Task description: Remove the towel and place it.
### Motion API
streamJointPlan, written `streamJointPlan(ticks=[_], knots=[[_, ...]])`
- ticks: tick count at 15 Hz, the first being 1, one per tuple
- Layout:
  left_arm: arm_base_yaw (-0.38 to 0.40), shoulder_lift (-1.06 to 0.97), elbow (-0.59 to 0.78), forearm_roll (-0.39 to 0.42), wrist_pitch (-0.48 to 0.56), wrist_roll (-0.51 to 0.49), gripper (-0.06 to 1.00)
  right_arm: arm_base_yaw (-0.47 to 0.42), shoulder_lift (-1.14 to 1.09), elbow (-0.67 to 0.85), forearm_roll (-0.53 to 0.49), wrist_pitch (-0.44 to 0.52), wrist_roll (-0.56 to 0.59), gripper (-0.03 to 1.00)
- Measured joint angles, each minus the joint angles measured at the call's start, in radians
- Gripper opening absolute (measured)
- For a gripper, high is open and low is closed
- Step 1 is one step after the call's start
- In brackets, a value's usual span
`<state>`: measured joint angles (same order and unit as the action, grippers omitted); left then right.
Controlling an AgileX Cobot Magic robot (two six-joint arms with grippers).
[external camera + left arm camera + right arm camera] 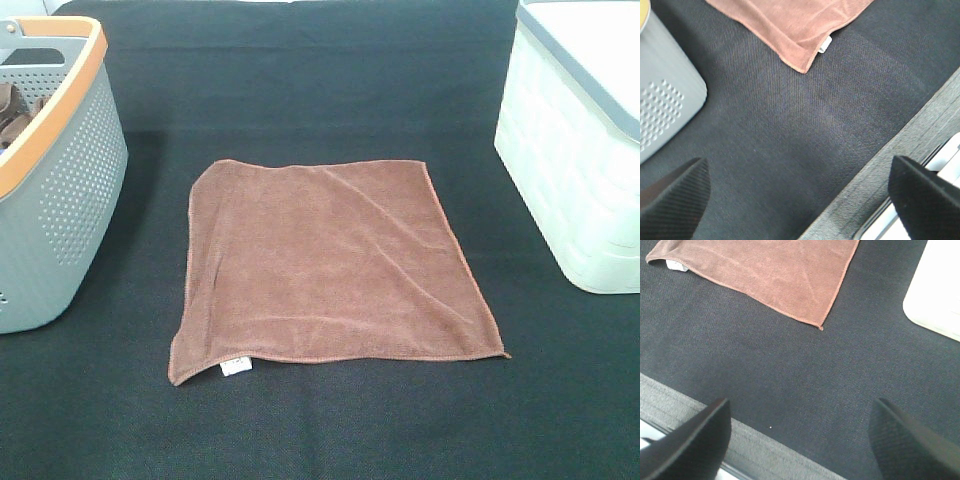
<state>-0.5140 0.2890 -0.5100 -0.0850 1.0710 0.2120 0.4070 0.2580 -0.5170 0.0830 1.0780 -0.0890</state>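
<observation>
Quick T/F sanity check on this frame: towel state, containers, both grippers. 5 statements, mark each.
1. The towel lies spread flat on the black mat. True.
2. Its white tag sits at the corner nearest the white bin. False: it is at the near corner on the grey basket's side.
3. The left gripper is shut on the towel. False: it is open, holding nothing.
4. The right gripper is open, over bare mat. True.
5. The towel touches the white bin. False: mat shows between them.
</observation>
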Motion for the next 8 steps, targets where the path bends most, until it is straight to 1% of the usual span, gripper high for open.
streamJointPlan(ticks=[3,8], knots=[[0.0,0.0,0.001,-0.017,-0.007,0.029,0.91,0.0,-0.015,0.008,-0.005,-0.011,-0.002,0.73],[0.0,0.0,0.001,-0.024,-0.007,0.03,0.9,0.0,-0.016,0.012,-0.006,-0.012,-0.008,0.73]])
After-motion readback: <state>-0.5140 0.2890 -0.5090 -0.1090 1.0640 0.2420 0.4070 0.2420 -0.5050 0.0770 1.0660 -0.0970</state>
